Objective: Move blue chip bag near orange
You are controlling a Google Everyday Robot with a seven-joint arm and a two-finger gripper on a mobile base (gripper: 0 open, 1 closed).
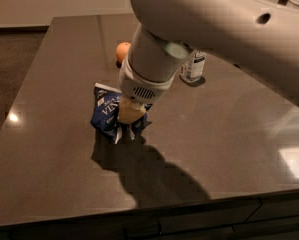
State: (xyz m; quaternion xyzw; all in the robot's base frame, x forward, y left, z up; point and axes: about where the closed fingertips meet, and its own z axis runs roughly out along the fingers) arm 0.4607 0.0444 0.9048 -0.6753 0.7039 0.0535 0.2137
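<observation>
The blue chip bag [105, 112], dark navy with white lettering and silvery edges, hangs crumpled in my gripper [129, 118], which is shut on its right side. The bag is held slightly above the dark table [54, 174], with its shadow below it. The orange [122, 50] is small and round. It sits on the table behind the bag, partly hidden by my arm. A short gap of bare table separates the bag from the orange.
A clear bottle with a white label [193, 67] stands to the right of the orange, behind my arm. The table's front edge runs along the bottom of the view, its left edge past the bag. My large white arm covers the upper right.
</observation>
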